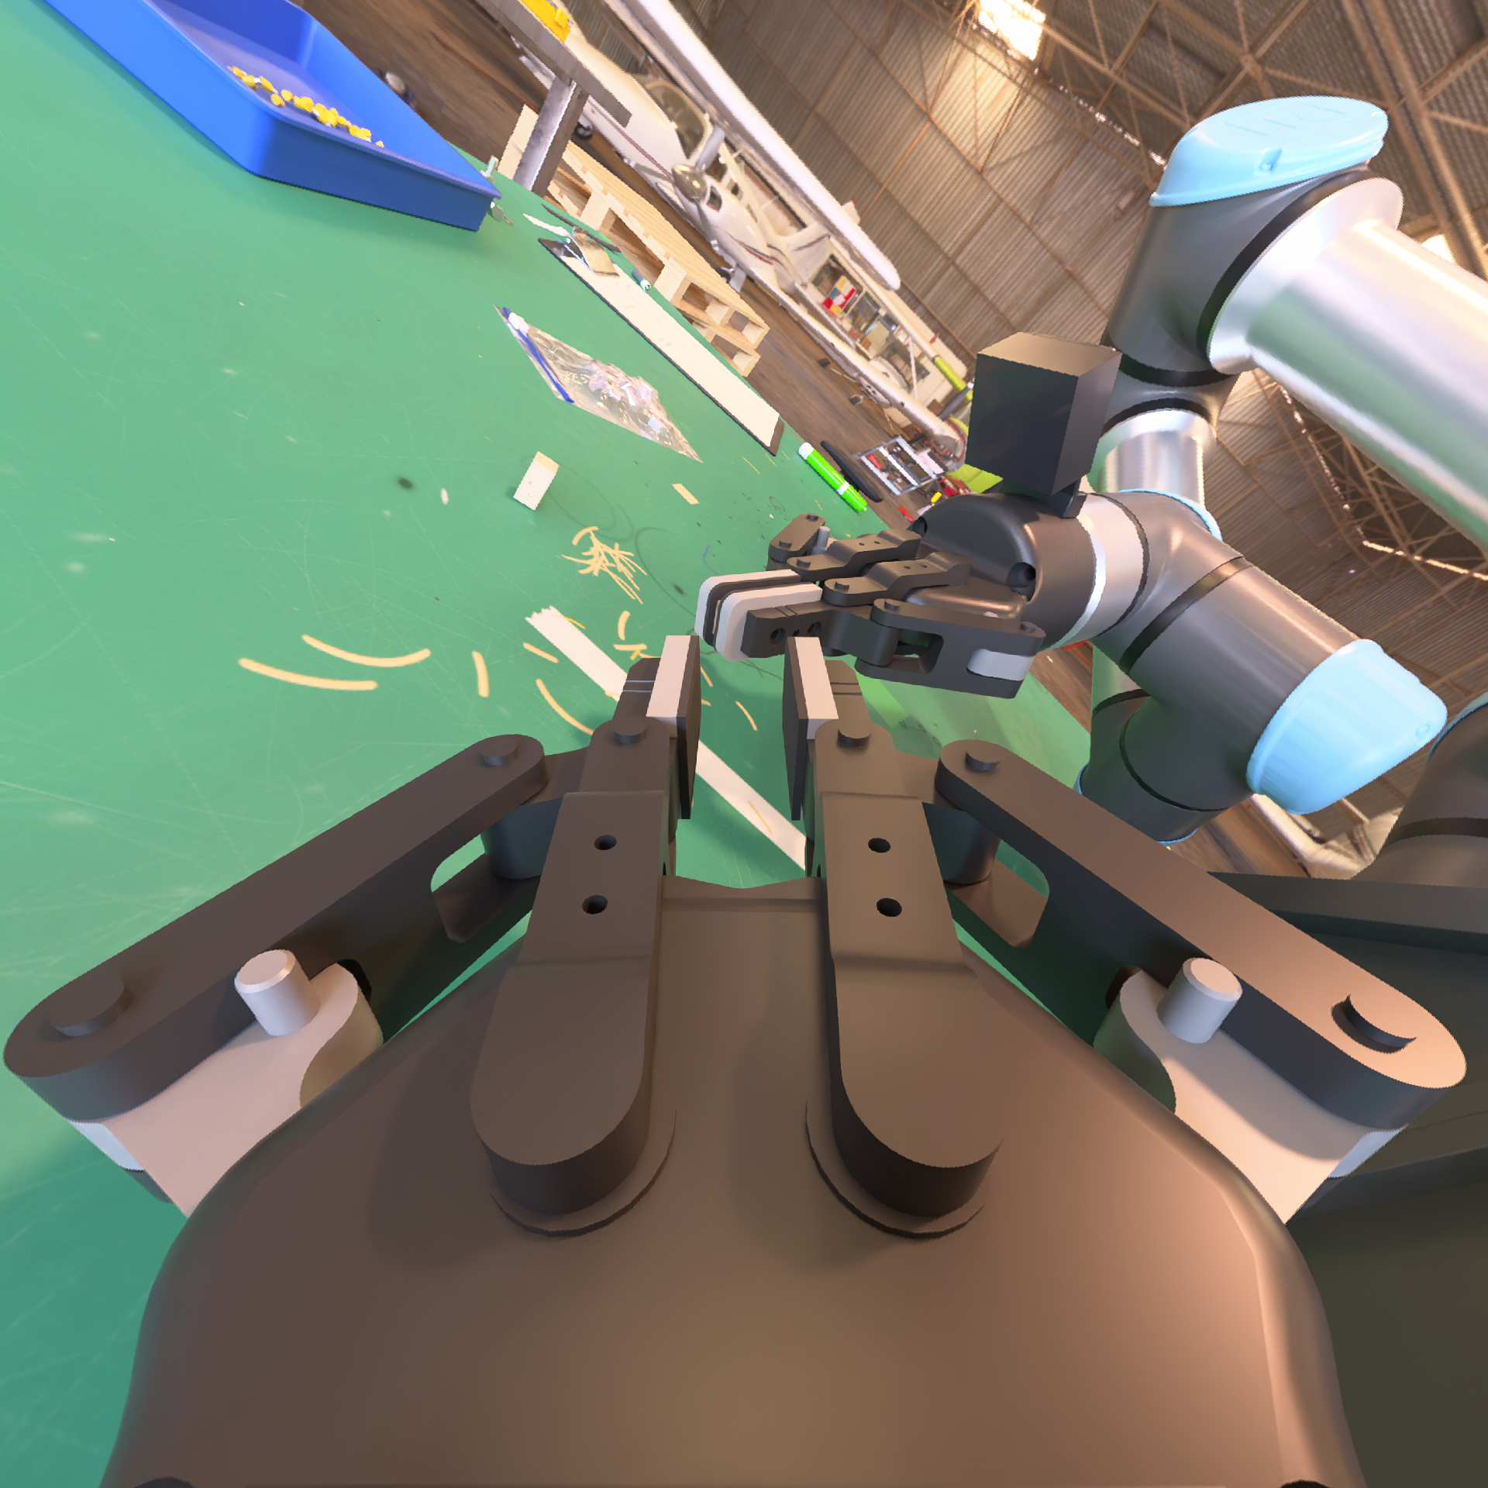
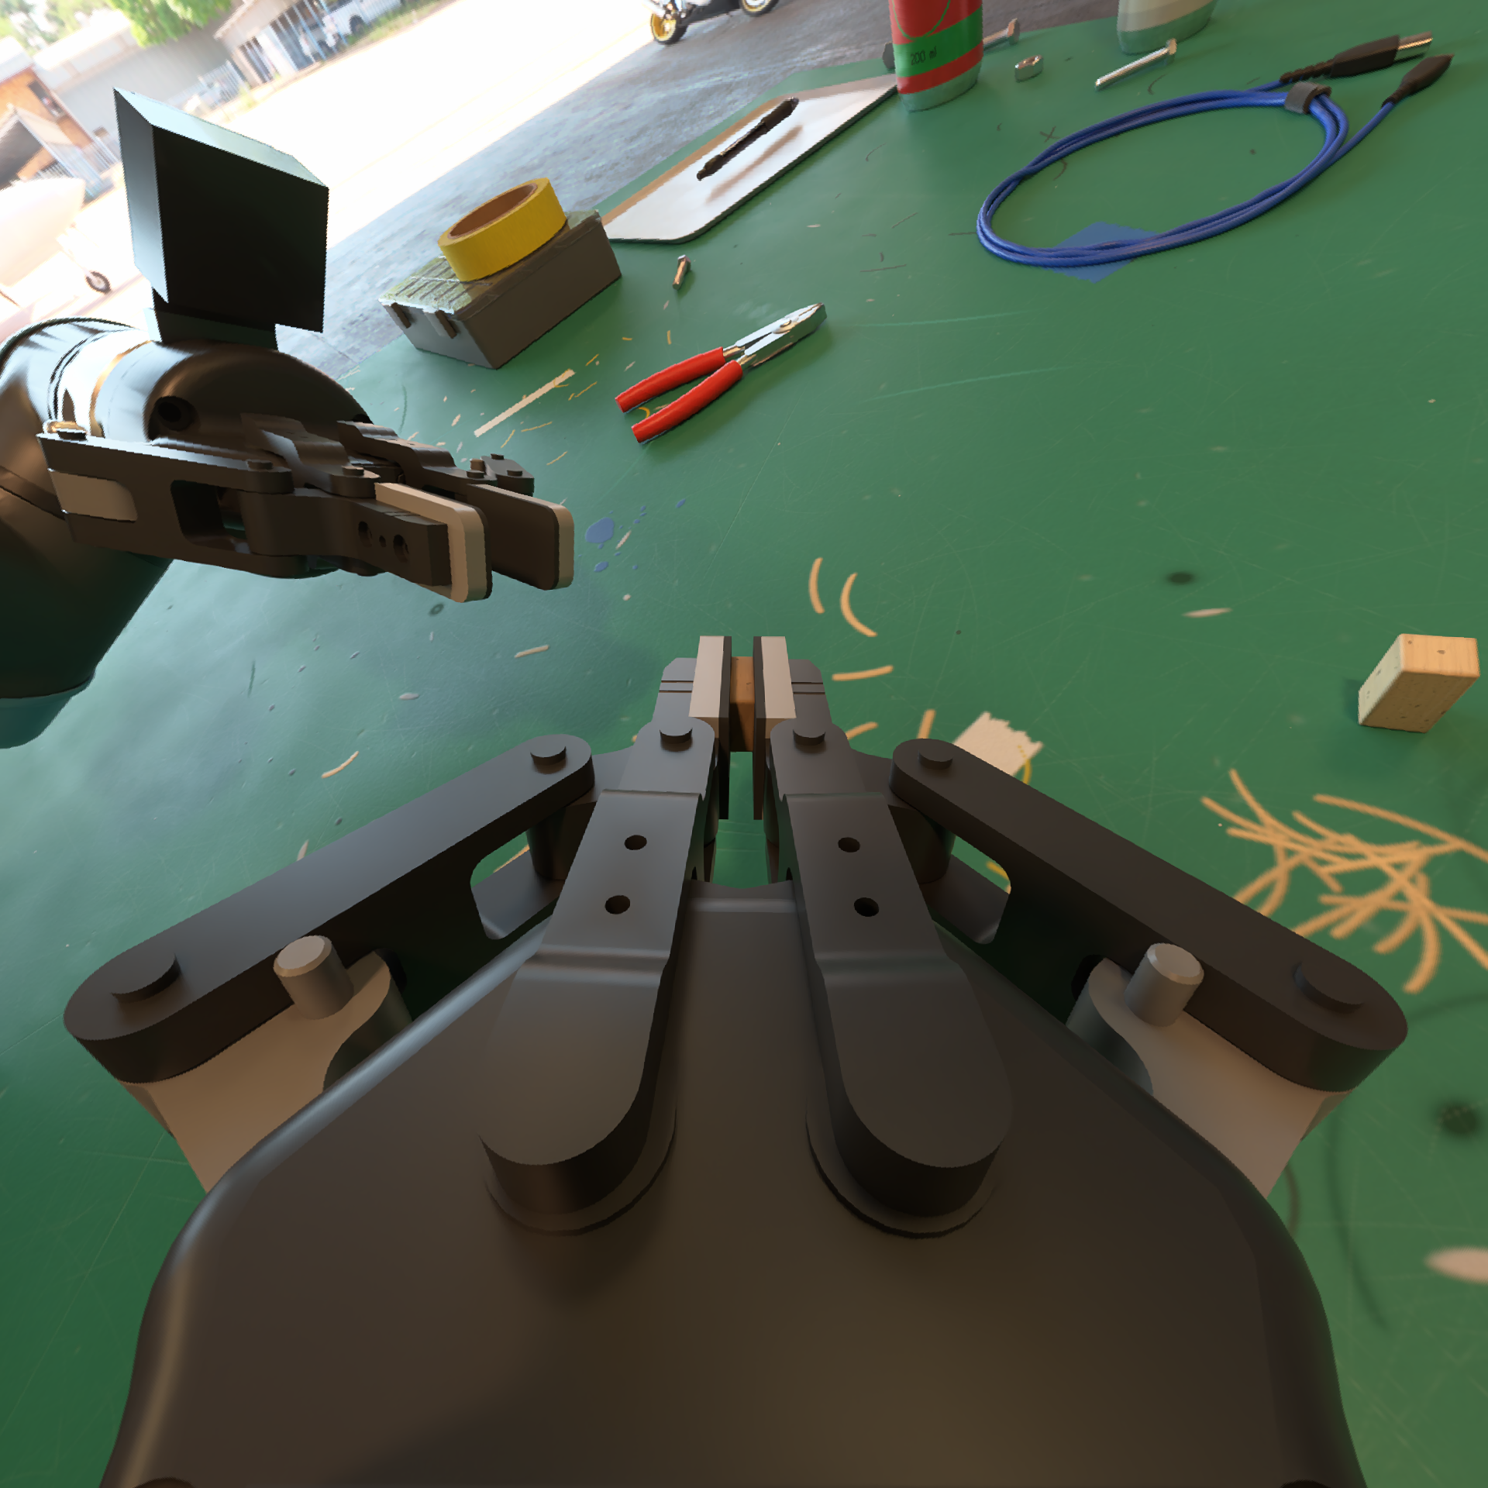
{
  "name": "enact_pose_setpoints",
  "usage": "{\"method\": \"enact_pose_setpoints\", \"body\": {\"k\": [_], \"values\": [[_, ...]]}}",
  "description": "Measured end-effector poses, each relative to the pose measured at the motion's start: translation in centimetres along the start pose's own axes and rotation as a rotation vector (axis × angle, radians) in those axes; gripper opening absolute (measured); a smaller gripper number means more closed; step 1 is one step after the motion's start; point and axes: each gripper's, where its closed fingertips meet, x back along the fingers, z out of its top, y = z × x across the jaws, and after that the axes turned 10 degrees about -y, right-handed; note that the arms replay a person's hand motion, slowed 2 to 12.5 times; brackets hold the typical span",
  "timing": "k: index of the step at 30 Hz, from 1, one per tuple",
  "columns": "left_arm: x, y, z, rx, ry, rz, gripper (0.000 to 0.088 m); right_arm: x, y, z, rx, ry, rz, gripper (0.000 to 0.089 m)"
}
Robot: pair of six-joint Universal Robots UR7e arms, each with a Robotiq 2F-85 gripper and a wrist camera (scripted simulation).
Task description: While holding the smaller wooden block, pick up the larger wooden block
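Right claw [image 2: 741, 680]: we pinched the small block [image 2: 741, 699], keeping it secured.
Left claw [image 1: 739, 684]: we held it parted, empty.
Large block [image 2: 1417, 683]: lay free on the table [image 2: 1047, 483].

Matt wooden block [image 2: 1419, 681], scuffed mat [image 2: 1047, 499]

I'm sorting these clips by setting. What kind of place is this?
Likely a workshop bench inside an aircraft hangar: a green mat scattered with pliers, a tape roll and wood shavings, with a small plane parked behind under a trussed roof.
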Motion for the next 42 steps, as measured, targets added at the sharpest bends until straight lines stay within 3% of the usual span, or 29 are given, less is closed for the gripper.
{"method": "enact_pose_setpoints", "body": {"k": [18,42], "values": [[-0.1,0.0,-0.07,0.051,-0.007,-0.029,0.0246,-0.07,-0.16,-0.15,0.0,-0.01,0.015,0.0047],[-0.1,0.21,-0.11,0.052,-0.013,-0.04,0.0265,-0.07,-0.14,-0.15,-0.021,-0.011,0.04,0.0047]]}}
